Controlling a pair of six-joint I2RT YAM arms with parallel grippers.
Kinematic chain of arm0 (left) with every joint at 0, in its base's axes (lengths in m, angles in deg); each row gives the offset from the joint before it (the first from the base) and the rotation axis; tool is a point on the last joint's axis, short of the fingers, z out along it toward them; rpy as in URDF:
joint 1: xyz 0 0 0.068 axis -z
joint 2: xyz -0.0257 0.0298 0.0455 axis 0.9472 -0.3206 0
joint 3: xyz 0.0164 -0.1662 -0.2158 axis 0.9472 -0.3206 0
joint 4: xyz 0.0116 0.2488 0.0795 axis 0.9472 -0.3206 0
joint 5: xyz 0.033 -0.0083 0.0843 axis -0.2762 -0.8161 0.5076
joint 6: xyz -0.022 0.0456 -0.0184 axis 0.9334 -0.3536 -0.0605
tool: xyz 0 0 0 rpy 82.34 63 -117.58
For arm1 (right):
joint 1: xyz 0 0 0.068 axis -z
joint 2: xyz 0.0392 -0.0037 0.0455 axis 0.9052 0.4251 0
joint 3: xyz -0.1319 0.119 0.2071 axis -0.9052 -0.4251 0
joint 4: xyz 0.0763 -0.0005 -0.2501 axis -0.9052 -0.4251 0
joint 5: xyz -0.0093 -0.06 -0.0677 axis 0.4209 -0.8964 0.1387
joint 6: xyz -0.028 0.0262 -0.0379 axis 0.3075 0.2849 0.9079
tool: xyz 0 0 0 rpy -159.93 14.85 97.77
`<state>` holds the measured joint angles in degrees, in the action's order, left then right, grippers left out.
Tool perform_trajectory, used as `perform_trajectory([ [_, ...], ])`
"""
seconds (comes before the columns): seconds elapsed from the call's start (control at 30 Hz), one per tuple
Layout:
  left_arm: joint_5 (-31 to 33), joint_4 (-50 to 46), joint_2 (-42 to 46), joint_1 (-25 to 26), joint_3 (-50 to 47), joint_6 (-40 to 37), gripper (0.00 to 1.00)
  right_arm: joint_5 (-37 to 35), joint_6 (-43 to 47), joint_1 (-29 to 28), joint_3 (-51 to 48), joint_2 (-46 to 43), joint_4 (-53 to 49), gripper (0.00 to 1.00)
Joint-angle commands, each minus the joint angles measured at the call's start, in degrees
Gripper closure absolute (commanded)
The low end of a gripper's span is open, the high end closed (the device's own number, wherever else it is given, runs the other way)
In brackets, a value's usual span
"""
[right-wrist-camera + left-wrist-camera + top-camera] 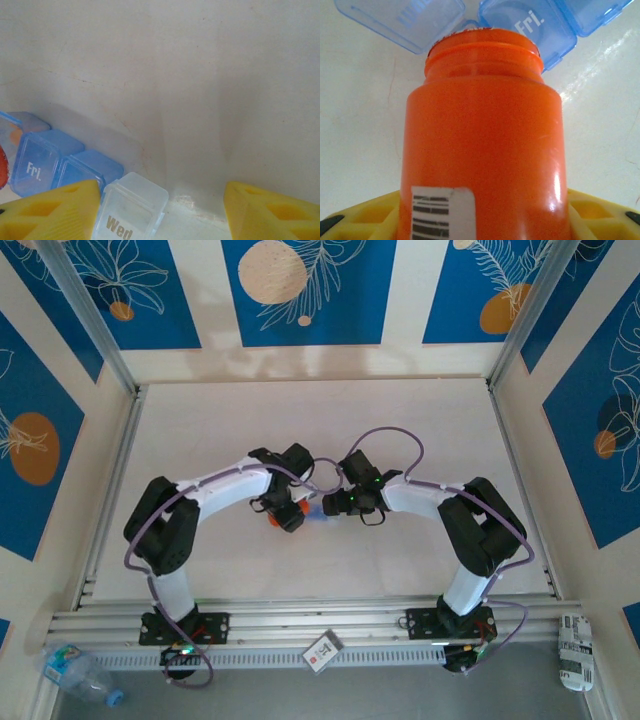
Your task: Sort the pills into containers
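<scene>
barcoded orange bottle (485, 150), containers (530, 25) marked fri., wed

Top external: high, behind arm bases (180, 625), looking down over whole tabletop (300, 420). Left wrist: very close behind orange bottle (485, 150), facing containers (530, 30). Right wrist: low over tabletop; shares containers with left.

One orange bottle (485, 150), one container strip (42, 162), two hands (290, 515) (336, 502).

You have an off-white table (300, 425), faintly scuffed; on it, near the middle, lies a pale-blue pill organizer (40, 162); its lids read Fri. and Wed.
</scene>
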<state>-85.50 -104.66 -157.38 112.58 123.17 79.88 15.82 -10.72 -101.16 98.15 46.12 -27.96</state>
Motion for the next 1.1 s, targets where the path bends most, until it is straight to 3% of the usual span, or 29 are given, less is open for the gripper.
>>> perform_trajectory([
  [0.0, -0.6, 3.43, 3.72, 0.47, -2.52, 1.06, 1.0, -0.43, -0.88, -0.6, -1.13, 2.06, -1.84, 0.33],
  [0.77, -4.51, 29.81, 18.51, -1.57, -22.76, 5.59, 1.0, 0.43, -2.47, -0.47, 0.44, 0.98, -2.93, 0.33],
  [1.07, -7.45, 39.75, 24.27, -2.58, -25.83, 8.38, 1.0, 0.54, -2.92, 1.16, 3.98, -2.76, -5.95, 0.33],
])
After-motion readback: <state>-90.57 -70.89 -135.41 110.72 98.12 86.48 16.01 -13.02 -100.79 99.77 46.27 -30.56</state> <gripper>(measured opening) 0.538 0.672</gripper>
